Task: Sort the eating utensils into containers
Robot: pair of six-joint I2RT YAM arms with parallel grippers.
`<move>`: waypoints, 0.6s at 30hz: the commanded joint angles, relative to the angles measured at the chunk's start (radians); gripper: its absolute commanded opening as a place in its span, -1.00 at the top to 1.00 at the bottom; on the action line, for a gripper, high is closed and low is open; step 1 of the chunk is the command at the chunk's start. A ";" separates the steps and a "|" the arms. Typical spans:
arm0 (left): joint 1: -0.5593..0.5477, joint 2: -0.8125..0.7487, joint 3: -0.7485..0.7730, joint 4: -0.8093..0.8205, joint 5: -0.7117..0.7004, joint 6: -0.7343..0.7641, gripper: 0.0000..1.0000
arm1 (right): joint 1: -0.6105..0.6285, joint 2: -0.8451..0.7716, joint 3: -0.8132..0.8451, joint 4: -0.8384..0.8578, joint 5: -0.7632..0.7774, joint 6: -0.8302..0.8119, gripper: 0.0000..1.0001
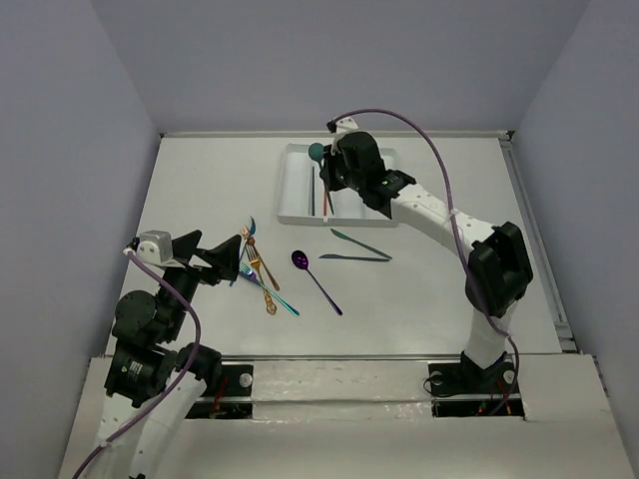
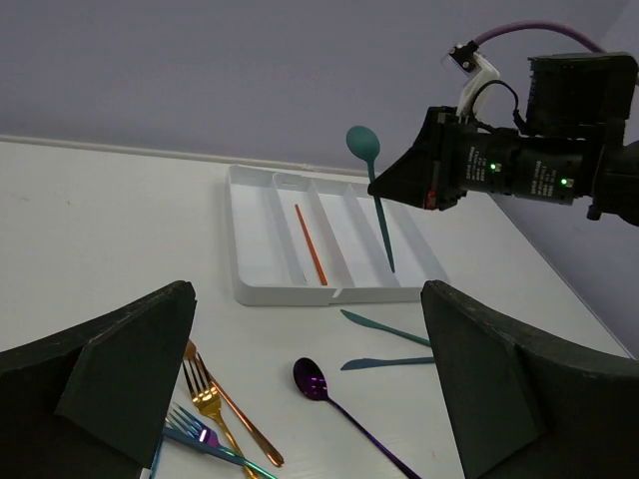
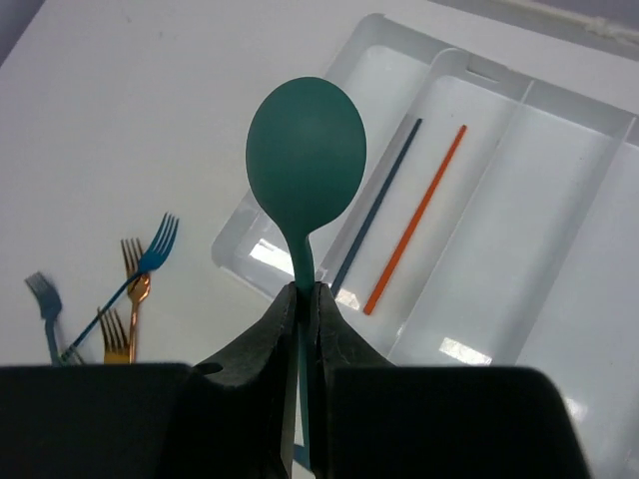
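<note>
At lower left, the left gripper (image 1: pixel 222 255) hangs with jaws wide apart, holding nothing, just beside a heap of gold and blue forks (image 1: pixel 262 277). Toward centre lie 1 purple spoon (image 1: pixel 301 260) and 2 teal knives (image 1: pixel 361 244). Right of centre, higher up, the right gripper (image 3: pixel 305 299) pinches the teal spoon (image 3: pixel 306 150) by its handle, bowl upward, above the white tray (image 1: pixel 295 190), where 1 orange stick (image 3: pixel 414 220) and 1 dark stick (image 3: pixel 377 205) lie.

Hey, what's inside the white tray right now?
An orange stick and a dark stick lie side by side in one compartment of the white tray. The right gripper holds a teal spoon over it, hiding part of the floor from above.
</note>
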 commanded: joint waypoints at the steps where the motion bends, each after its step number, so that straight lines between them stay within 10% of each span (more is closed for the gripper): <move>1: 0.008 0.015 0.021 0.041 0.005 0.000 -0.98 | -0.016 0.083 0.115 0.105 0.074 0.113 1.00; 18: -0.002 0.040 0.020 0.040 0.014 0.000 -0.98 | -0.252 0.346 0.250 0.090 0.010 0.228 1.00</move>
